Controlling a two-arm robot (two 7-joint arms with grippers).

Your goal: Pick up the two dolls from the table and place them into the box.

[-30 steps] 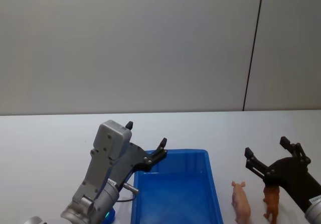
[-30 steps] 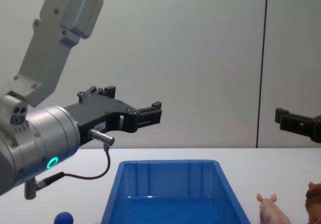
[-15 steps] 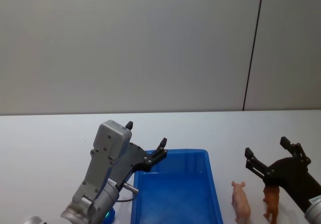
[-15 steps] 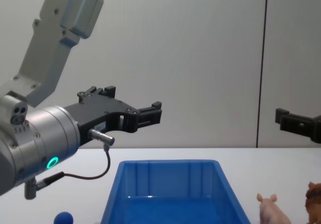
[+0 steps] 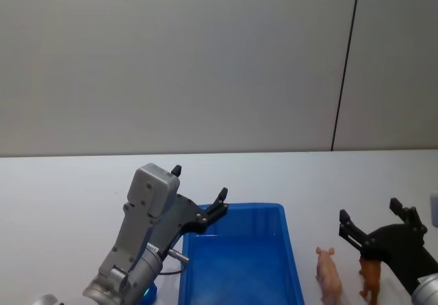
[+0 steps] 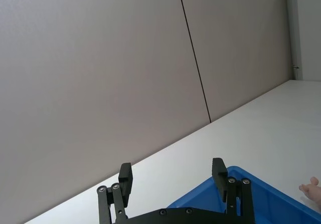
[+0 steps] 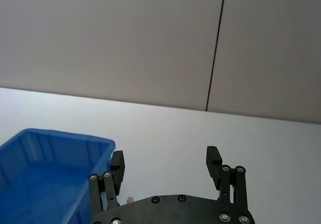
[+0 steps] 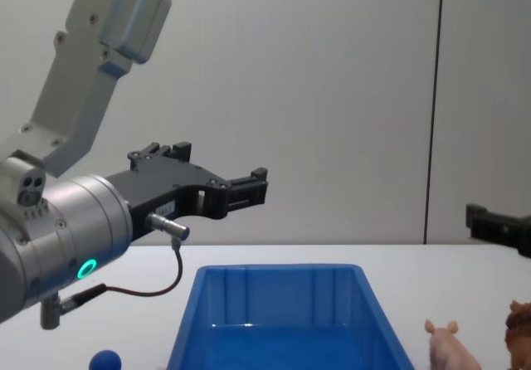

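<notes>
Two dolls stand on the white table (image 5: 61, 195) right of the box: a pink pig (image 5: 329, 274) (image 8: 450, 347) and a brown animal (image 5: 372, 277) (image 8: 519, 330). The bright blue box (image 5: 239, 260) (image 8: 286, 320) (image 7: 45, 174) (image 6: 251, 199) sits near the table's front. My right gripper (image 5: 378, 217) (image 7: 164, 161) hangs open above the brown doll, with nothing between its fingers. My left gripper (image 5: 198, 189) (image 8: 220, 175) (image 6: 171, 171) is open and holds still above the box's far left corner.
A small blue ball (image 8: 105, 360) lies on the table left of the box. A grey wall with a dark vertical seam (image 5: 345, 65) runs behind the table. Bare tabletop stretches beyond the box and to the far left.
My right gripper has shifted a little to the right and lower, still above the brown doll. The left arm, the dolls and the box have not moved.
</notes>
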